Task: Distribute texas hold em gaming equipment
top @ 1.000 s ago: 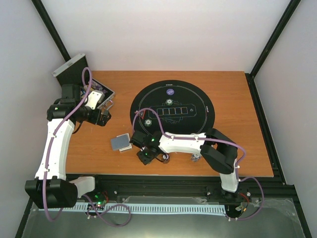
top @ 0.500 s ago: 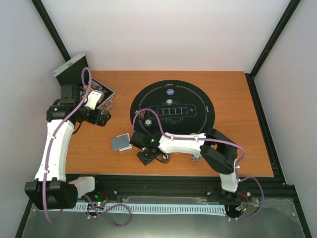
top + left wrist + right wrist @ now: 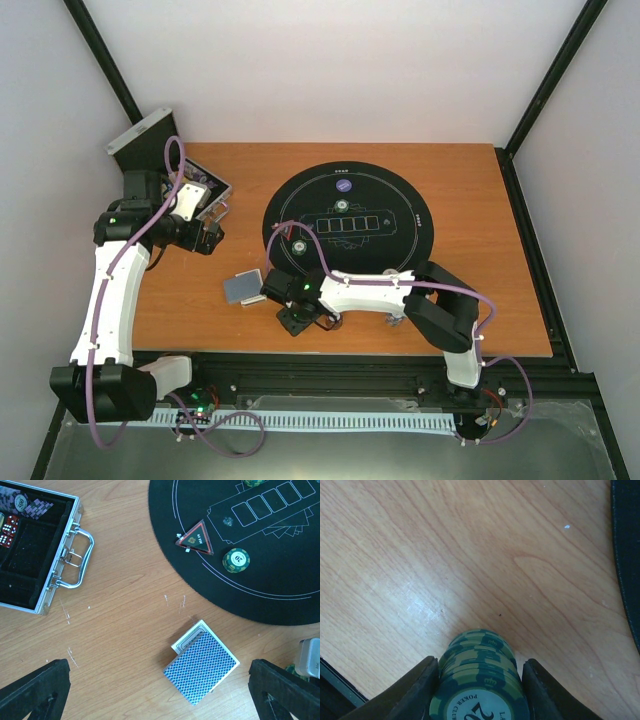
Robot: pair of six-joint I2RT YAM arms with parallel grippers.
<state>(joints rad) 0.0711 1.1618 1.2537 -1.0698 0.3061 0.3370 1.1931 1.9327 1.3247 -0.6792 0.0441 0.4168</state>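
Observation:
In the right wrist view a stack of green poker chips [image 3: 480,680] stands on the wood between the two fingers of my right gripper [image 3: 481,664], which is shut on it; this is near the table's front edge [image 3: 295,318]. A deck of blue-backed playing cards [image 3: 201,662] lies on the wood to its left [image 3: 243,288]. My left gripper [image 3: 160,695] hangs wide open above the deck, holding nothing [image 3: 207,236]. On the black mat [image 3: 280,595] lie a red triangle marker [image 3: 196,537] and another green chip stack [image 3: 236,560]. A purple button disc [image 3: 344,184] sits at the mat's far side.
The open silver case [image 3: 55,547], with chips [image 3: 30,505] and red dice [image 3: 7,530] inside, stands at the back left [image 3: 195,190]. Its raised lid [image 3: 140,140] is beside the left arm. The right arm's forearm [image 3: 365,290] stretches across the mat's near edge.
The right wrist has edged a little left and toward the front edge with the chip stack between its fingers. The left arm has not moved.

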